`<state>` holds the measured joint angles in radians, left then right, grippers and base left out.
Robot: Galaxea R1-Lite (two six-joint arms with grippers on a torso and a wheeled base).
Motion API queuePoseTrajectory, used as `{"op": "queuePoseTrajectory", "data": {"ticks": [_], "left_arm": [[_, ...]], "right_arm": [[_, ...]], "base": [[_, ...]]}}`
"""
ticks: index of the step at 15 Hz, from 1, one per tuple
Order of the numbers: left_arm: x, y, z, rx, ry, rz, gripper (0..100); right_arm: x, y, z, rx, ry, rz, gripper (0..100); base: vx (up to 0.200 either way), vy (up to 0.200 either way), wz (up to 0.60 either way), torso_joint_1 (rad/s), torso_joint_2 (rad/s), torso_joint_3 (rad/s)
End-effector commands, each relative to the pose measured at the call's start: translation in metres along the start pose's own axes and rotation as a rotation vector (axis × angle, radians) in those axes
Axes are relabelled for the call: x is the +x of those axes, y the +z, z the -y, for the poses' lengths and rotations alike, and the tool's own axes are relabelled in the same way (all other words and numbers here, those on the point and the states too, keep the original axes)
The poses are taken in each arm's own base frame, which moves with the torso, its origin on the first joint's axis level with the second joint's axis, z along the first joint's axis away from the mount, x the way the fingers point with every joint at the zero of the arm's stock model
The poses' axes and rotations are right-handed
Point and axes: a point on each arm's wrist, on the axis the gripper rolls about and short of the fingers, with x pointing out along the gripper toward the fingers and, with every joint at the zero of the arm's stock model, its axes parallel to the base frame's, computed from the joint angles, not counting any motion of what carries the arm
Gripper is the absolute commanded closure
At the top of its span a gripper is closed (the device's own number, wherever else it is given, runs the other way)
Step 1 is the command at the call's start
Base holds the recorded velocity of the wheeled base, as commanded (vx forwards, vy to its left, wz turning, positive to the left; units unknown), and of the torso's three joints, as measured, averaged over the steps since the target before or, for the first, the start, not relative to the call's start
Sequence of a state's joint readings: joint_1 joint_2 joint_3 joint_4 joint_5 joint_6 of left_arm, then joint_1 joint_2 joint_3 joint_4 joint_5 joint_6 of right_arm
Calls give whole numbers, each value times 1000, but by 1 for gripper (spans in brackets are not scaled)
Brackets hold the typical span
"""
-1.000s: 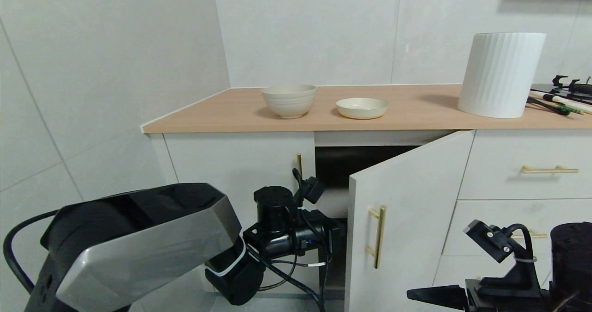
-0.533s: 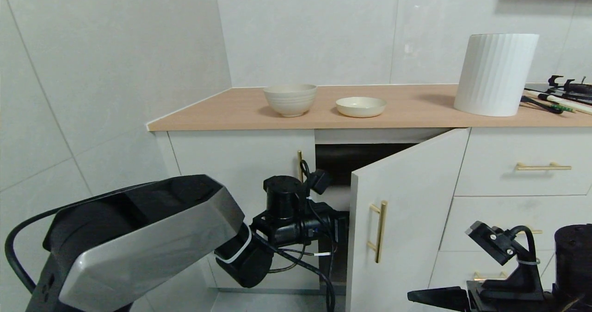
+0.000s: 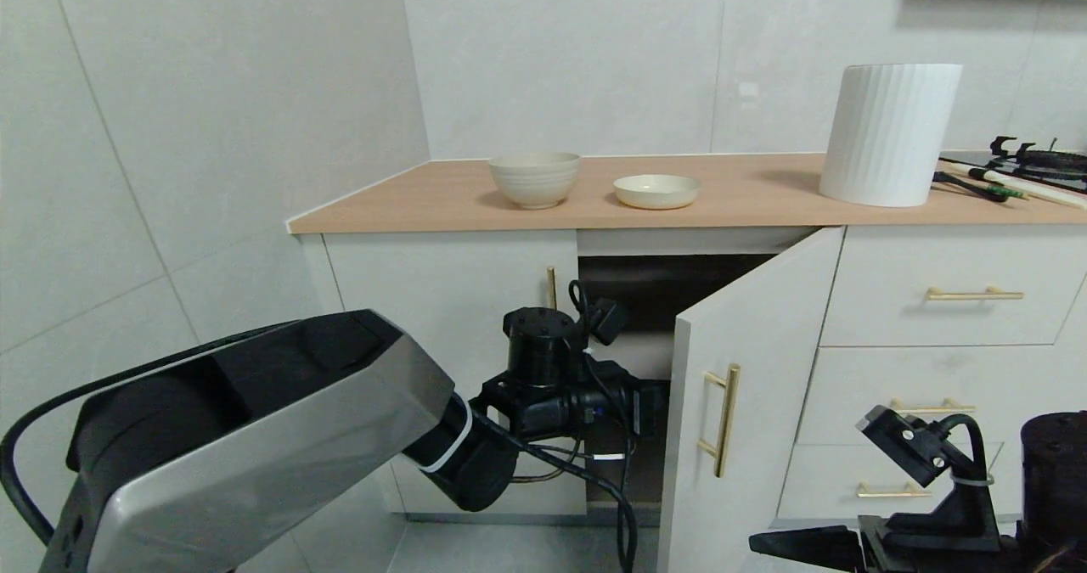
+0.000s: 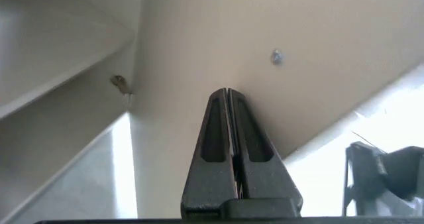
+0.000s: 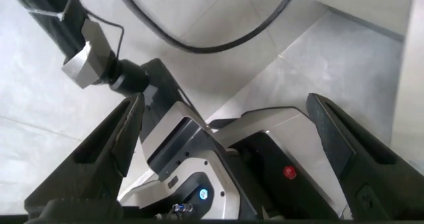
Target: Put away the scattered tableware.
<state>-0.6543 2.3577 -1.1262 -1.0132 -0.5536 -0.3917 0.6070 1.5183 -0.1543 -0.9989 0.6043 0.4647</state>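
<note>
Cupboard door (image 3: 756,369) at centre frame stands ajar. The left tool (image 4: 227,93) is pinched together behind it, the right tool (image 5: 225,103) spread apart. Next, likely, swinging the door wider open.

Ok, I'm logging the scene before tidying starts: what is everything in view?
wood-look countertop: one, light brown, against the white tiled wall
cream ribbed ceramic bowl: one, cream, leftmost on the countertop
cream shallow dish: one, cream, right of the bowl
white ribbed cylindrical container: one, white, upright, farther right
long utensils: several, black, green and pale, beyond the container
open white cabinet door: one, white, gold handle, below the dish
closed white cabinet door: one, white, below the bowl
white drawers: three, white, gold handles, right of the open door
left hand: one, black, shut, behind the open door
right hand: one, black, open, low down
</note>
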Motion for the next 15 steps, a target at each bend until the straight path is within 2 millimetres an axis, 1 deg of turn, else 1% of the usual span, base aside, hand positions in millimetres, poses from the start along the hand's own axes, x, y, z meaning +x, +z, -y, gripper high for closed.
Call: {"op": "queuePoseTrajectory", "data": {"ticks": [1, 3, 4, 5, 6, 7, 8, 9, 10, 11, 12, 14, 15], "left_arm": [[3, 6, 4, 6, -6, 4, 100], [10, 10, 7, 2, -10, -9, 100], [13, 13, 13, 2, -19, -18, 100], [16, 19, 28, 12, -44, -21, 100], [18, 21, 45, 18, -71, -41, 100], [22, 24, 75, 33, -121, -65, 100], [24, 25, 89, 38, -144, -77, 100], [22, 28, 147, 69, -246, -111, 100], [20, 29, 161, 77, -271, -118, 100], [14, 27, 167, 76, -276, -133, 100], [11, 24, 163, 71, -263, -143, 100], [-25, 33, 100, 10, -89, -118, 100], [-54, 44, 73, -3, 7, -54, 100]], "right_arm": [[-1, 1, -2, -7, 6, 7, 0], [-3, 2, -4, -15, 12, 16, 0], [-3, 2, -5, -17, 14, 17, 0], [-4, 2, -6, -22, 18, 22, 0], [-8, 4, -10, -30, 31, 41, 0], [-16, 7, -24, -76, 79, 77, 0], [-20, 7, -31, -100, 106, 94, 0], [-39, 11, -52, -171, 181, 169, 0], [-45, 12, -58, -193, 206, 190, 0], [-53, 14, -66, -208, 224, 204, 0], [-54, 14, -67, -205, 222, 201, 0], [-54, 13, -67, -183, 204, 170, 0], [-49, 13, -64, -169, 193, 150, 0]], "base": [[0, 0, 0, 0, 0, 0], [0, 0, 0, 0, 0, 0], [0, 0, 0, 0, 0, 0], [0, 0, 0, 0, 0, 0], [0, 0, 0, 0, 0, 0], [0, 0, 0, 0, 0, 0], [0, 0, 0, 0, 0, 0], [0, 0, 0, 0, 0, 0], [0, 0, 0, 0, 0, 0], [0, 0, 0, 0, 0, 0], [0, 0, 0, 0, 0, 0], [0, 0, 0, 0, 0, 0], [0, 0, 0, 0, 0, 0]]}}
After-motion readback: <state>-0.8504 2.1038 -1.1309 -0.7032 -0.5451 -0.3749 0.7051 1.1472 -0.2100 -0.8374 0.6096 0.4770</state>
